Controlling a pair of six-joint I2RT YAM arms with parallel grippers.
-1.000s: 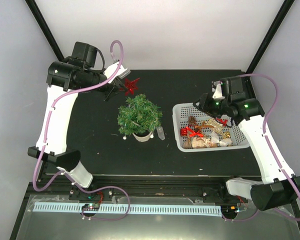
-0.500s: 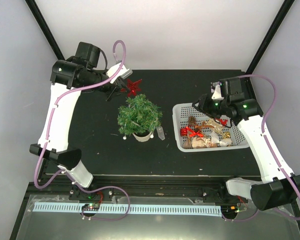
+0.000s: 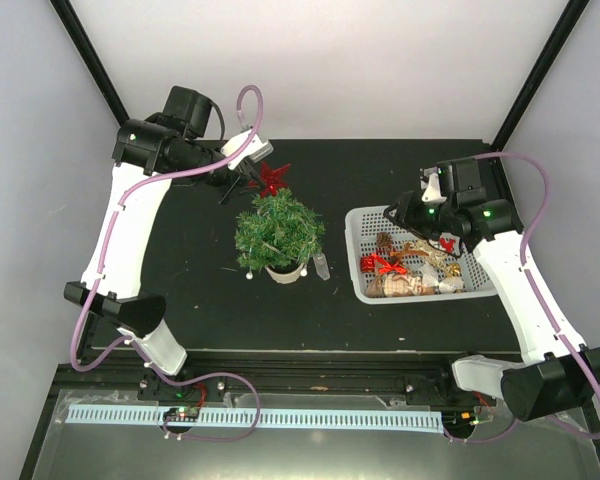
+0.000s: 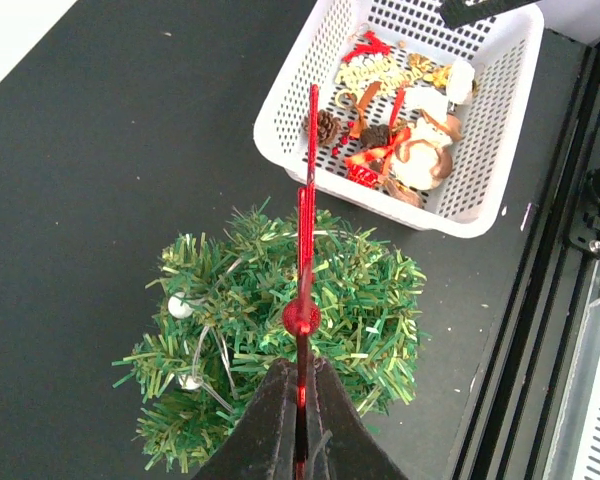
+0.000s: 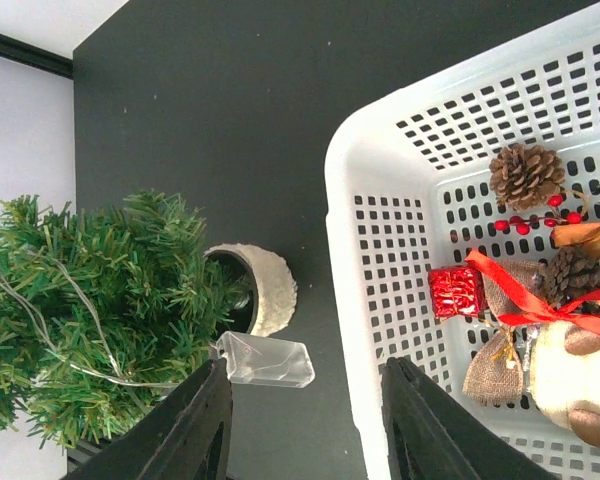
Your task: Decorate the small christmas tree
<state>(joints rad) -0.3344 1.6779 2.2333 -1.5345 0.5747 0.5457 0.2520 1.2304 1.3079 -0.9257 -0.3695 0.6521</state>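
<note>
Overhead and both close wrist views share the tree (image 3: 278,232).

Seen edge-on from the left wrist, the glittery red star ornament (image 4: 301,318) appears only as a thin line; its lower end is hidden between the fingers of the left gripper (image 4: 300,378).

I'm getting bright, even light from overhead; shadows are barely showing on the black counter (image 3: 190,280). The white basket (image 4: 292,88) is glaring a little in the left wrist view, and the left tool (image 4: 300,372) is looking slightly soft up close.
</note>
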